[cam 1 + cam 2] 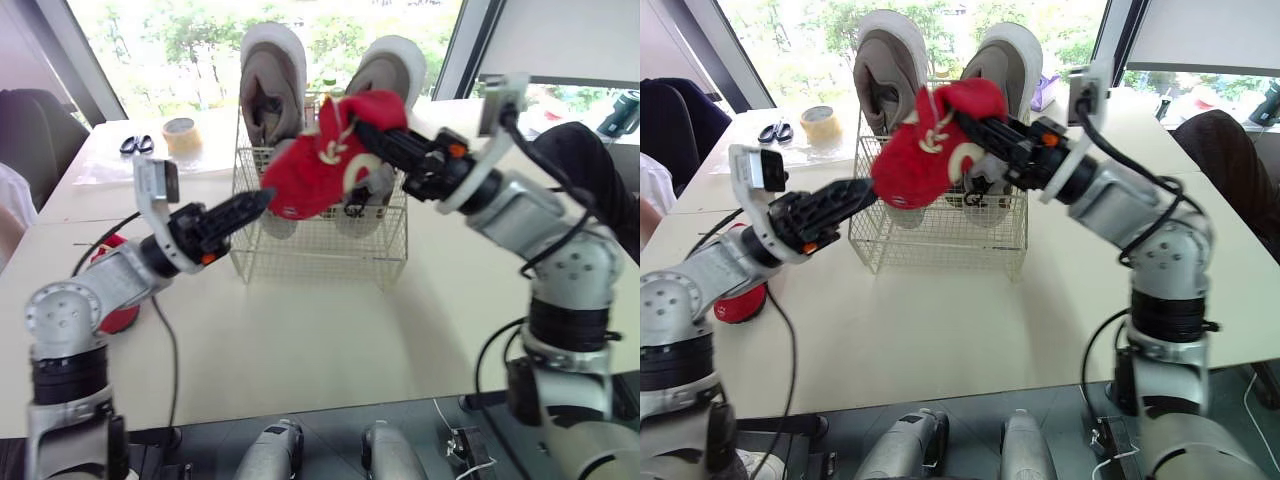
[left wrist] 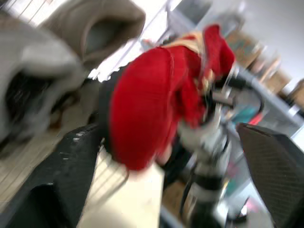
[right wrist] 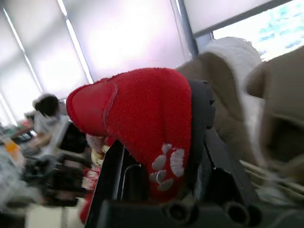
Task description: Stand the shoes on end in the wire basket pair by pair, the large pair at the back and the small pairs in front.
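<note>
The large pair (image 1: pixel 272 85) is already stood on end at the back of the wire basket (image 1: pixel 320 255), soles to the window, heels up above the rim. The basket sits toward the far edge of the tabletop (image 1: pixel 300 345), about midway along it. A small grey pair already stands in front of the large one, so the step in hand looks like the second small pair, and only its first shoe.

The right claw (image 1: pixel 365 135) is clamped on a red shoe (image 1: pixel 310 170), a finger on either side of it, and holds it in the air over the basket's front rim, not yet inside. The shoe hangs at a tilt, neither flat nor upright. The left claw (image 1: pixel 255 203) points at the shoe's lower end from the left; its fingers stand apart in the left wrist view and grip nothing. I cannot tell whether it touches the shoe.

A second red shoe (image 1: pixel 120 315) lies on the tabletop near the left edge, partly behind the left arm; it is probably the mate. A tape roll (image 1: pixel 181 135) and scissors (image 1: pixel 136 144) lie toward the far left corner, clear of the work.

Next, the held shoe wants turning until it is on end, then lowering into the free front strip of the basket, just before the small grey pair, to one side so that its mate fits beside it. The left claw could steady the low end during the turn
</note>
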Motion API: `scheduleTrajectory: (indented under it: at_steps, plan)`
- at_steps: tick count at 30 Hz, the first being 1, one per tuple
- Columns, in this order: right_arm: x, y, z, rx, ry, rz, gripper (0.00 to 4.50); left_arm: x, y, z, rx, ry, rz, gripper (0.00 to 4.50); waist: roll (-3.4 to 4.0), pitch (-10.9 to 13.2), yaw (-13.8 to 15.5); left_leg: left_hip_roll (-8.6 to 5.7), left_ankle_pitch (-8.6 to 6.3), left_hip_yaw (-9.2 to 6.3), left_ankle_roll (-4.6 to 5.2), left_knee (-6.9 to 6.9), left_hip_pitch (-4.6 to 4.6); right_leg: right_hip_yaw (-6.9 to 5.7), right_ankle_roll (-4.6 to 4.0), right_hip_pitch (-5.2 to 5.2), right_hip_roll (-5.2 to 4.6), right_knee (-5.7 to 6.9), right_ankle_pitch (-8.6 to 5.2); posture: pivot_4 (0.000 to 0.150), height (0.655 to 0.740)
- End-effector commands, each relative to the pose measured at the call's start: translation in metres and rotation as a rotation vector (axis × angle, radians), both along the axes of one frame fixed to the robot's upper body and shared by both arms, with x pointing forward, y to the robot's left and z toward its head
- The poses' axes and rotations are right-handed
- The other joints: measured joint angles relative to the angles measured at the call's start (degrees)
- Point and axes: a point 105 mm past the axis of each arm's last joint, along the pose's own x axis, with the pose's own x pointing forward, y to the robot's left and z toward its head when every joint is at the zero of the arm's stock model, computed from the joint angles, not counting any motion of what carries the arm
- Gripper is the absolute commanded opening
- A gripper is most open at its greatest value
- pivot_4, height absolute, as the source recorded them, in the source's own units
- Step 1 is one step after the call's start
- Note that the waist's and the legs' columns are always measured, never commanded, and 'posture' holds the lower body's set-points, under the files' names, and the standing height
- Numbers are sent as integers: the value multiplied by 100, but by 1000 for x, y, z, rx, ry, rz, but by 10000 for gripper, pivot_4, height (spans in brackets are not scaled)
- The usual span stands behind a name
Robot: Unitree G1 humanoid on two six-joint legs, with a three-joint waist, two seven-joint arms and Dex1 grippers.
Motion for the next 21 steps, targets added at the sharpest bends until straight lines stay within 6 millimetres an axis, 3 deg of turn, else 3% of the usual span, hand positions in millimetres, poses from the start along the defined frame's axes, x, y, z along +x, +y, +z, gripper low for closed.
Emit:
scheduleTrajectory:
  at_steps: [1,7,12,18,21]
  plan:
    - [-10,-7,2,-187,-128,46,7182,-3,11,8,55,-70,17,44635,0,0,3,1,0,0,0,0,0,-1,0,1,0,-2,0,1500,7400]
    - [-1,-17,-27,-418,-269,23,7182,3,18,12,78,-117,66,44635,-2,0,-11,6,-2,4,2,-5,0,-2,2,2,-2,-14,1,1500,7400]
    - [3,-15,-51,-448,-331,16,7182,1,15,7,77,-115,73,44635,-2,1,3,6,-2,5,2,-6,-1,0,3,1,-5,-17,1,1500,7400]
    - [4,-15,-75,-418,-277,13,7182,0,14,3,81,-108,77,44635,-2,1,7,6,-2,3,1,-6,-2,1,3,1,-5,-18,1,1500,7400]
    - [4,-17,-87,-425,-242,-3,21227,0,13,3,84,-106,77,45000,-2,1,10,6,-3,3,1,-6,-2,0,2,1,-5,-18,1,1500,7400]
